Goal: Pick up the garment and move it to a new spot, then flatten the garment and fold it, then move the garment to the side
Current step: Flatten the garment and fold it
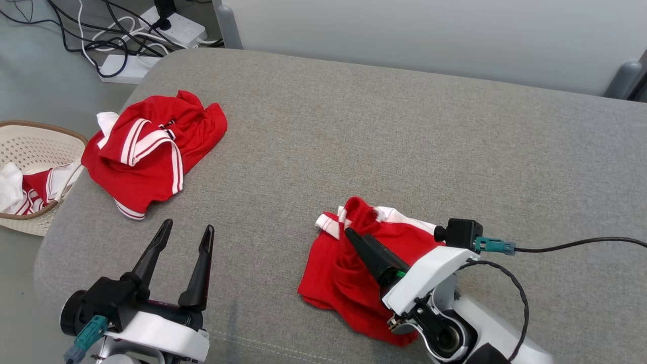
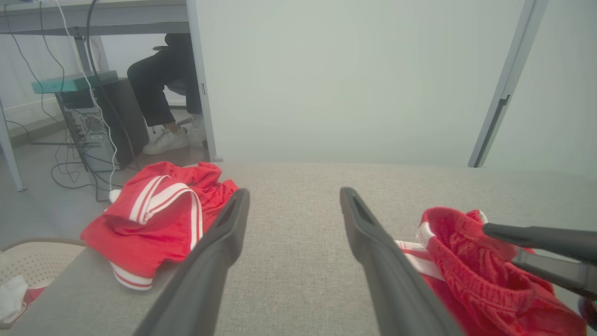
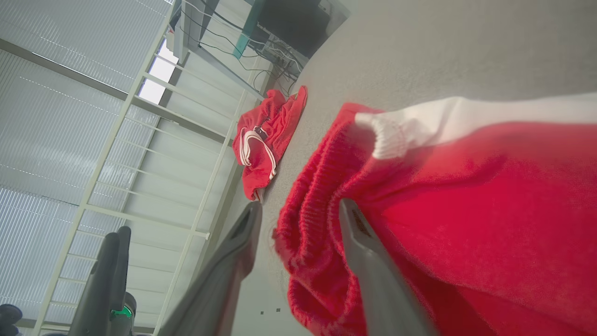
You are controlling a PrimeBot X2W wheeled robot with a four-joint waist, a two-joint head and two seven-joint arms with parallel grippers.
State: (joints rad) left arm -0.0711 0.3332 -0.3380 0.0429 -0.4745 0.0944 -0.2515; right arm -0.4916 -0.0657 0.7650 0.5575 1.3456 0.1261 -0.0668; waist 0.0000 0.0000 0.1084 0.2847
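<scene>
Head view: the right gripper (image 1: 352, 235) dips into the crumpled red garment (image 1: 333, 283) near the front of the grey woven cushion (image 1: 404, 151), with both fingers visible. Left wrist view: the left gripper (image 2: 294, 196) is spread wide and empty. Right wrist view: the blurred ribbed waistband (image 3: 308, 219) lies loose between parted fingers (image 3: 364, 242).

place: office-like lab | evidence: computer tower (image 2: 91, 133), power strips (image 1: 177, 28) (tangled cables (image 1: 117, 46)), person (image 2: 158, 84) seated at desk (image 2: 93, 21)

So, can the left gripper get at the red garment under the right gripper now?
Probably yes. The left gripper is open, and bare grey cushion lies between it and the red garment; the right gripper occupies just its waistband.
</scene>
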